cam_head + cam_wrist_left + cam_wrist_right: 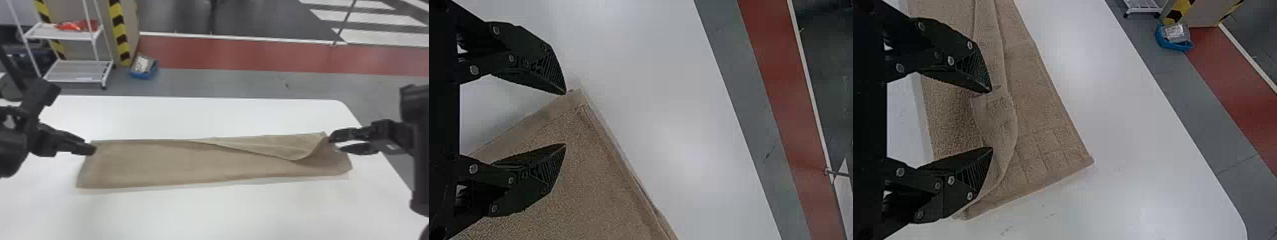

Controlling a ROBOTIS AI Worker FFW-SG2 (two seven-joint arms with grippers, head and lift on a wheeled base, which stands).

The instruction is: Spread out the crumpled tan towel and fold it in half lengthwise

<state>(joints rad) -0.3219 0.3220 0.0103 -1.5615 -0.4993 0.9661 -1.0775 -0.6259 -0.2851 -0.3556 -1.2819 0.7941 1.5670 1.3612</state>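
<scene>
The white table (223,213) is carrying the tan towel (159,166), which is lying in a long folded strip, its upper layer (271,166) curling short of the far right corner (1084,161). To finish neatly, I should be nipping only that layer and easing it outward without dragging the cloth beneath. My right pincer (991,120) is gaping wide over the curl, gripping nothing; my left pincer (565,119) is gaping too, empty at the opposite end.

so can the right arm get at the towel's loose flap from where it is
Probably yes: the right end effector is open right by the loose flap, with nothing visible in the way.
</scene>
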